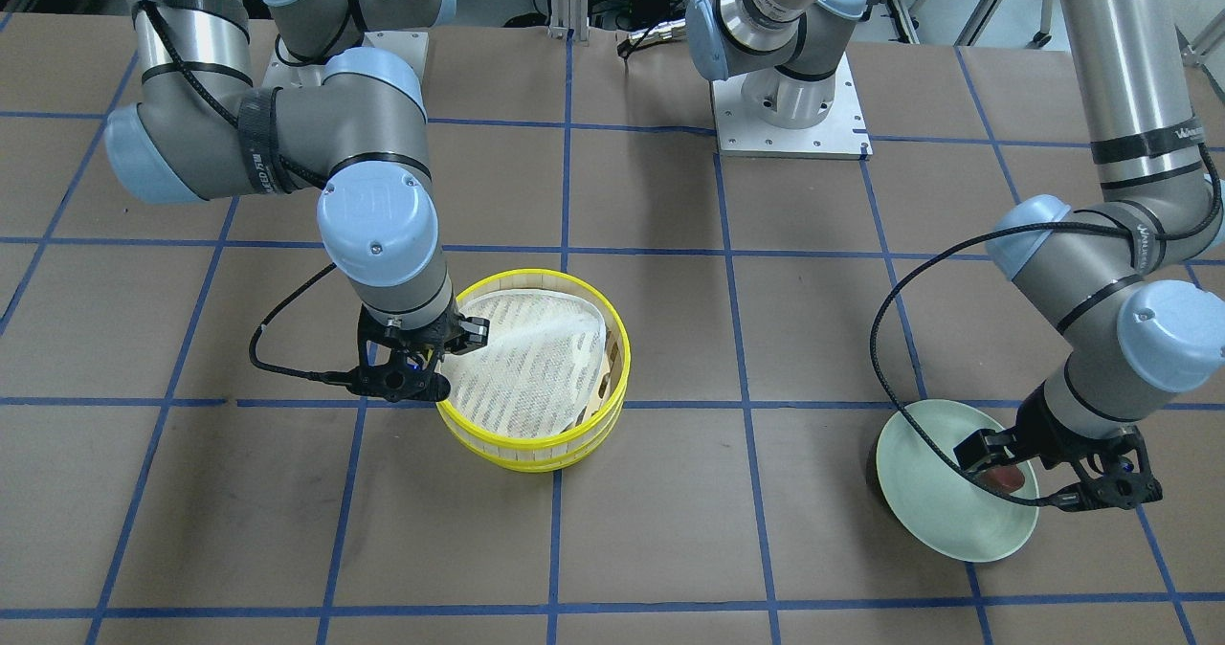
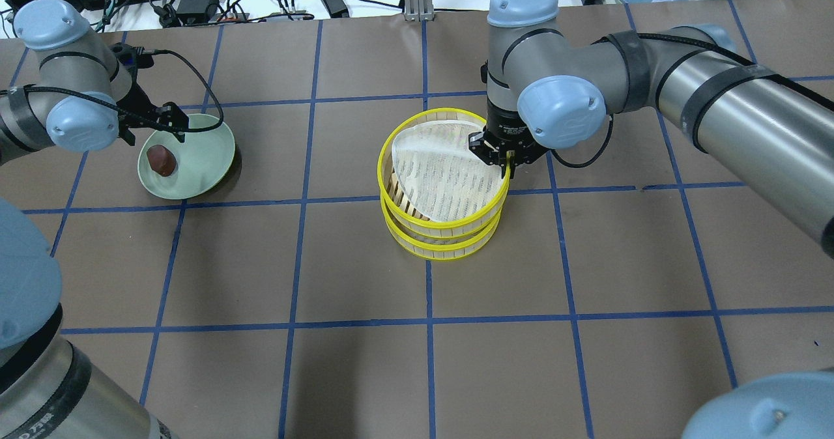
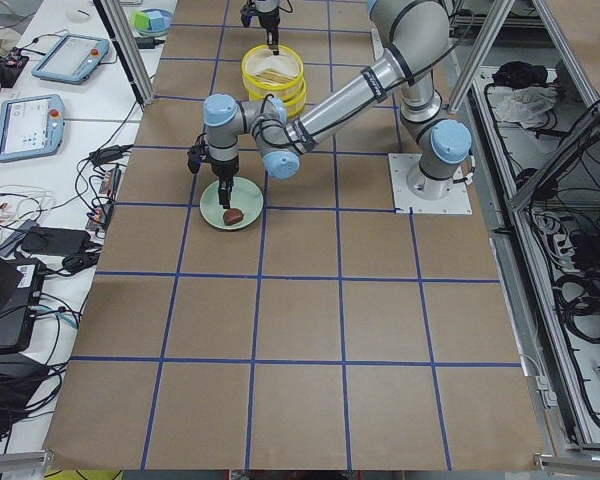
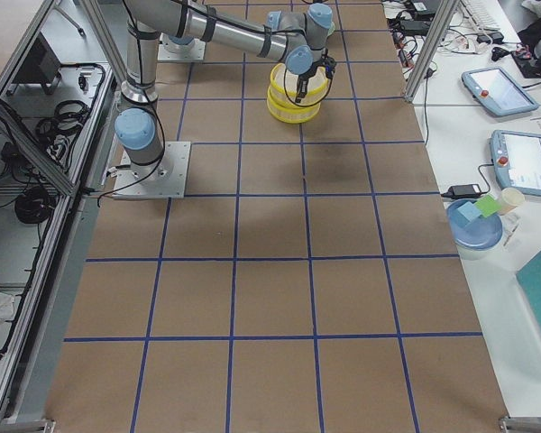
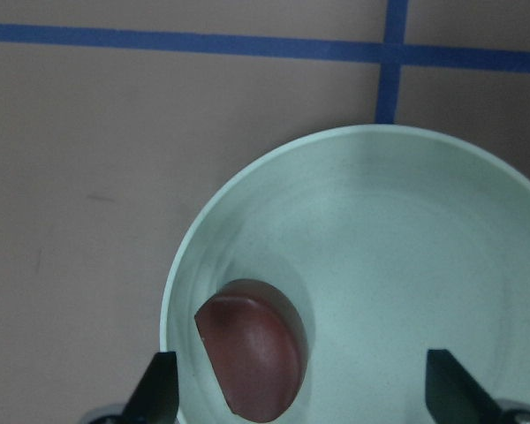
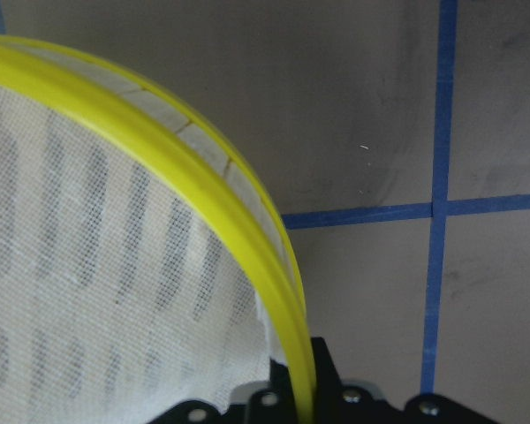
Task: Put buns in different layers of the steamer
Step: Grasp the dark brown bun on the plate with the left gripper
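Over the pale green plate [image 5: 406, 230], at the robot's left end of the counter [image 2: 260, 263], the left gripper [image 5: 305, 393] hangs with its jaws spread wide and empty. The dark reddish-brown bun [image 5: 252, 353] lies in the plate between the two fingertips [image 5: 159, 389]. It is off centre and close to the one on the wrist view's left. Its long axis runs roughly up and down that view, leaning a little, so the jaws would close across its shorter width. A small sideways shift looks needed before descending, or the nearer finger may land on the bun.

The left arm is clearly the nearer one, since the right arm is busy well apart at mid-counter. There the right gripper [image 2: 505, 159] sits on the yellow rim of the upper layer [image 2: 381, 165]. Its wrist view shows the rim running straight in between narrow jaws, which appear closed on it.

The overhead view shows what that wrist view cannot. The upper layer sits stacked on the lower layer [image 2: 443, 256], slightly askew, with its white mesh liner [image 2: 443, 178] rumpled to one side. The left wrist view alone shows the jaw gap and the bun's offset, and the front view hides most of the bun behind the gripper. No view shows a cream-white bun.
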`<action>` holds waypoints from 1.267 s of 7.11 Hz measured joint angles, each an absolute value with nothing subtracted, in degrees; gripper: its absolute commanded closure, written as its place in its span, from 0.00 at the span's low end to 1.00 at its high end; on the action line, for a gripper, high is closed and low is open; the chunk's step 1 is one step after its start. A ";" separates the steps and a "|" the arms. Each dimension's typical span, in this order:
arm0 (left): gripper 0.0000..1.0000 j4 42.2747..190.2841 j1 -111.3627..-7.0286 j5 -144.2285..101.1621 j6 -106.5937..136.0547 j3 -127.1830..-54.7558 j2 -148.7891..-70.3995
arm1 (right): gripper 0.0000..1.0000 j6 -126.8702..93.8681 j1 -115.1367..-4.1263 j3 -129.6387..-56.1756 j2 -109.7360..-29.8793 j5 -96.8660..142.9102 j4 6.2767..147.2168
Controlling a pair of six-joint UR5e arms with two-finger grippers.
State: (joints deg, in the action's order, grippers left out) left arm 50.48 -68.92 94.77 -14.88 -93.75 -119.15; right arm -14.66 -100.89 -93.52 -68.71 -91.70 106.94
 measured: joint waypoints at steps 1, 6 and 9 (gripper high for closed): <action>0.10 49.30 -68.83 94.54 -14.17 -93.72 -120.01 | 1.00 -14.67 -101.09 -93.56 -68.29 -91.68 107.43; 0.36 48.18 -68.56 94.39 -13.92 -93.69 -122.99 | 1.00 -14.17 -101.86 -93.66 -67.76 -92.16 107.40; 1.00 48.27 -68.55 94.92 -13.81 -93.73 -123.20 | 0.99 -14.03 -101.89 -93.98 -67.82 -92.50 107.07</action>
State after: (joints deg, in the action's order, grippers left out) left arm 48.27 -68.55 94.92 -13.81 -93.73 -123.20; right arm -14.03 -101.89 -93.98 -67.82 -92.50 107.07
